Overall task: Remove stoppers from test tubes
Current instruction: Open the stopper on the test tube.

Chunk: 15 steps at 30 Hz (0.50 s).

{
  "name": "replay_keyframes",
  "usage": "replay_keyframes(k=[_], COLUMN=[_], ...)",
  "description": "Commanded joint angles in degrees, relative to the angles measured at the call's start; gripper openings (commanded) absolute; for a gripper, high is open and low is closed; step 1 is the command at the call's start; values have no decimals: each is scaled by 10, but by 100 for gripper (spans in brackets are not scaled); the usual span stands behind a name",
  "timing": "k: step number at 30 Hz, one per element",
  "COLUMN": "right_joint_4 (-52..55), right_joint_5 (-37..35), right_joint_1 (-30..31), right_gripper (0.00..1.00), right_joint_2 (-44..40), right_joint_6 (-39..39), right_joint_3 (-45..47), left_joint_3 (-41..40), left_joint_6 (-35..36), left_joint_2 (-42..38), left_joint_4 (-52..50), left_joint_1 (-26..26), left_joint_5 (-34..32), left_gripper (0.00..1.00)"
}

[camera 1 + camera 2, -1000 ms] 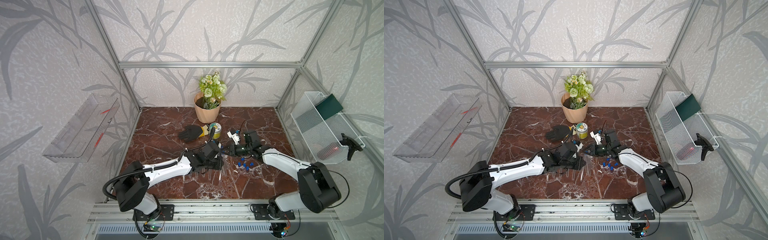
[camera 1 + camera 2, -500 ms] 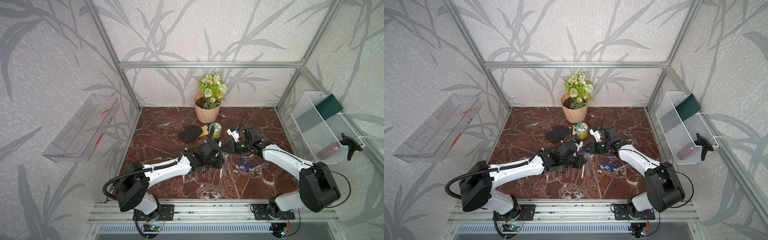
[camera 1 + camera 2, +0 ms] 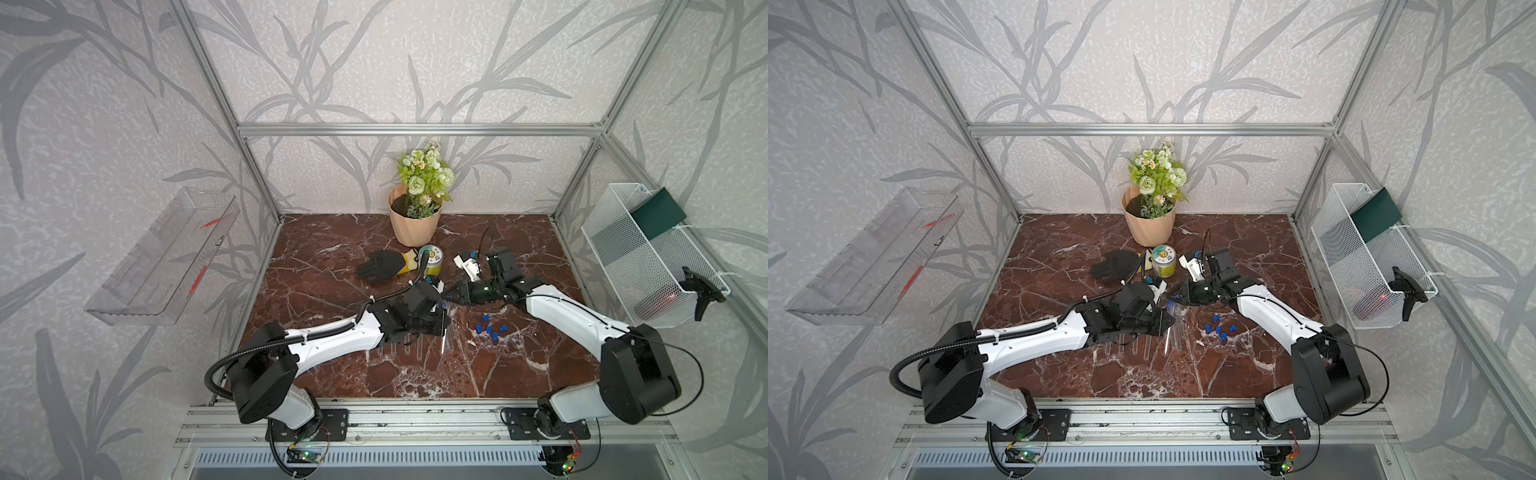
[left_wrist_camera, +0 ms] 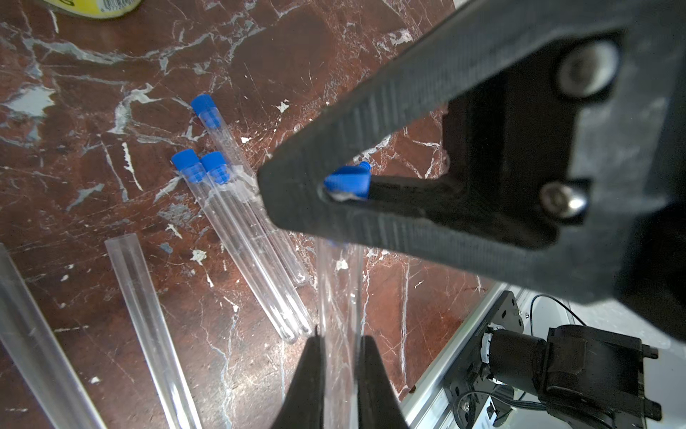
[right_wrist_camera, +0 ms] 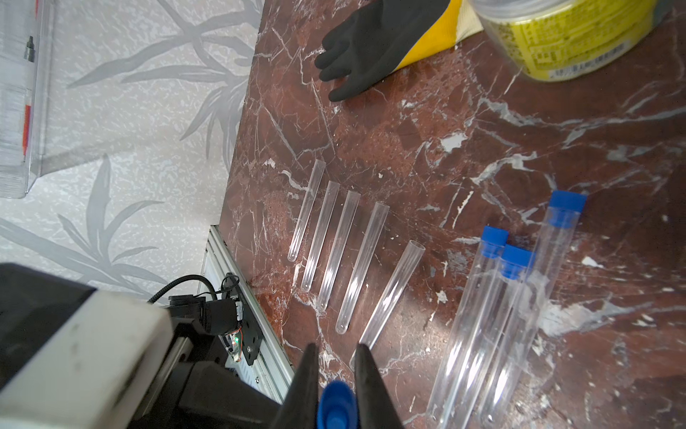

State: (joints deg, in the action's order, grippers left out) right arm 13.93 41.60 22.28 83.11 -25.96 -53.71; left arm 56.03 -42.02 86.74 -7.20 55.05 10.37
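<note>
Grips a clear test tube (image 4: 339,293) in the left gripper (image 4: 339,343), jaws narrowed onto its wall partway along its length, tube lifted off the marble tabletop (image 4: 92,178). Pinches a blue stopper (image 5: 336,405) in the right gripper (image 5: 336,354), jaws nearly together with only the cap between them, at the far end of that same tube. Cannot tell whether the plug sits in the mouth or is clear of it, with the joint hidden behind black fingers. Meets gripper to gripper near the middle of the table in both top views, just in front of the black glove (image 3: 380,266) and the yellow-labelled jar (image 3: 430,259), with the flower pot (image 3: 415,226) farther back. Leaves five open tubes (image 5: 339,252) lying side by side in a row on the marble, mouths bare, under the left wrist. Leaves three capped tubes (image 5: 497,315) bunched and touching just beside that row, blue plugs in place. Shows a cluster of loose stoppers (image 3: 489,331) on the tabletop beside the right arm, apart from the tubes.
</note>
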Motion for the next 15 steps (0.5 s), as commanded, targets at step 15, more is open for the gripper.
replay_keyframes(k=[15], right_joint_4=[-14], right_joint_5=[-53], right_joint_1=[-21], right_gripper=[4], right_joint_2=[-16], right_joint_6=[28], right_joint_3=[-50], left_joint_3=[15], left_joint_6=[-7], left_joint_2=[28], left_joint_4=[-102], left_joint_1=[2], left_joint_5=[-2], left_gripper=[0])
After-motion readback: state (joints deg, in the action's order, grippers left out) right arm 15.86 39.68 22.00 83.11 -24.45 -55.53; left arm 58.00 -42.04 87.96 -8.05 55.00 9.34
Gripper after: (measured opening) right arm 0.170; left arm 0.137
